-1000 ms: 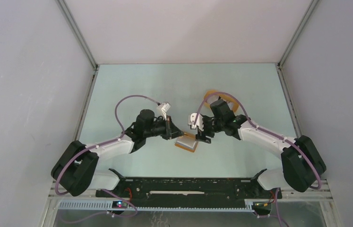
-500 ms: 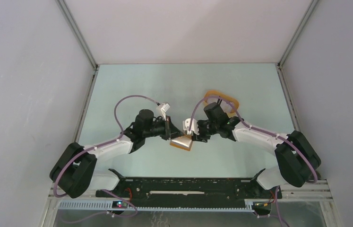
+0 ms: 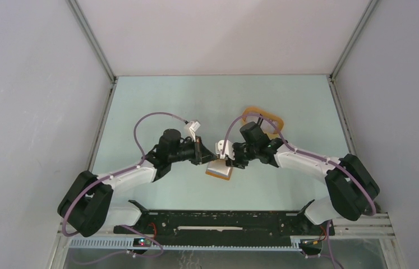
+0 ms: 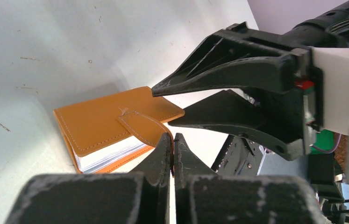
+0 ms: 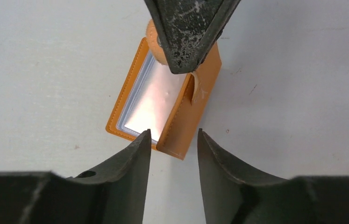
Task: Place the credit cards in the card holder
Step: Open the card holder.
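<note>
- Card holder (image 4: 102,121): orange-brown, pale stitching along its edges.
- Cards (image 5: 151,100) inside: silvery white.
- Tabletop (image 3: 196,101): pale green-blue, faintly scuffed.
- Left pincer (image 4: 172,140) and right pincer (image 5: 173,135): black.

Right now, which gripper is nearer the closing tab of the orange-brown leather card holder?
Left. The left gripper is shut on the closing tab; the right gripper stands open astride the cover edge of the card holder, apart from the tab.

My left arm (image 3: 131,174) and right arm (image 3: 308,159) reach in from the lower corners and meet at mid-frame, wrists almost nose to nose. My left gripper (image 4: 172,138) is pinched on the card holder's (image 4: 98,122) tab (no gap between its fingers). My right gripper (image 5: 173,136) points downward, fingers parted.
</note>
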You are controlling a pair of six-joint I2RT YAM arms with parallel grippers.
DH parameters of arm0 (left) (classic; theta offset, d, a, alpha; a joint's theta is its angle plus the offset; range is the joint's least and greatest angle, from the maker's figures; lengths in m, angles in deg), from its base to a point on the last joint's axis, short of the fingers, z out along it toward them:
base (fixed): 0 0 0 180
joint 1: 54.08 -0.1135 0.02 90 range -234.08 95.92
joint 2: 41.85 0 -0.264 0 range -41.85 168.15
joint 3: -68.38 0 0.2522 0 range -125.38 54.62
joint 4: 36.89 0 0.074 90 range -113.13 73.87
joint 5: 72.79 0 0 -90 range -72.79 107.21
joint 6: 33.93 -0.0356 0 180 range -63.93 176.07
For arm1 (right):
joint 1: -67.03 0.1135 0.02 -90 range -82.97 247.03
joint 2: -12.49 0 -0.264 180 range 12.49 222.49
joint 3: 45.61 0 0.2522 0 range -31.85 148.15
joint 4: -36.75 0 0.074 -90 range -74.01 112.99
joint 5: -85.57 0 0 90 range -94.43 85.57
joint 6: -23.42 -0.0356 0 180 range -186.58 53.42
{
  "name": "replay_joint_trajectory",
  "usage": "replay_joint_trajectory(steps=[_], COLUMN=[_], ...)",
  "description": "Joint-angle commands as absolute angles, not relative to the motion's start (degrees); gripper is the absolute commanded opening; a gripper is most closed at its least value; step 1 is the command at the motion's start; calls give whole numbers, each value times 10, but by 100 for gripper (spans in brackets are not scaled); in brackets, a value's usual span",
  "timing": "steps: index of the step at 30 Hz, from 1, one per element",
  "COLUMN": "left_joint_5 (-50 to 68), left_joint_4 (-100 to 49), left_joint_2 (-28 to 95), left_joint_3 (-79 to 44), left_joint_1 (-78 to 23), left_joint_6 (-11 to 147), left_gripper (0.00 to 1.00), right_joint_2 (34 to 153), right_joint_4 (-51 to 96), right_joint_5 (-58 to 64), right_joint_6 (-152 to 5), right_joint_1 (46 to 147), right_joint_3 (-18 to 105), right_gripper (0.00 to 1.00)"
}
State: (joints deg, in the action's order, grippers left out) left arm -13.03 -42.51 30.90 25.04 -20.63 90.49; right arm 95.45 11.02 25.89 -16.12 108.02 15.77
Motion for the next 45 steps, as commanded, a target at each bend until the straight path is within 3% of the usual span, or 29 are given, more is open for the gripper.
replay_joint_trajectory(steps=[1,3,8,10,16,20,27,32,45], left_joint_5=[-143,-148,-154,-152,-143,-129,-82,8,7], left_joint_4=[-464,-469,-482,-491,-522,-535,-605,-686,-752], left_joint_2=[288,288,285,279,240,200,122,97,225], left_joint_3=[241,243,255,265,304,331,403,457,447], left_joint_1=[-210,-210,-209,-209,-210,-211,-185,-73,-30], left_joint_6=[910,912,915,918,912,887,829,700,578], left_gripper=[0,0,0,6,45,62,75,86,87], right_joint_2=[976,977,964,955,946,969,1023,1056,1072], right_joint_4=[120,122,116,100,-70,-181,-309,-348,-363], right_joint_5=[236,234,240,254,364,397,439,448,457], right_joint_6=[-181,-181,-171,-156,-51,10,62,79,86], right_joint_1=[1089,1088,1081,1071,1030,1014,993,985,980], right_joint_3=[185,185,185,185,232,275,338,360,367], right_gripper=[43,35,0,0,0,0,0,0,0])
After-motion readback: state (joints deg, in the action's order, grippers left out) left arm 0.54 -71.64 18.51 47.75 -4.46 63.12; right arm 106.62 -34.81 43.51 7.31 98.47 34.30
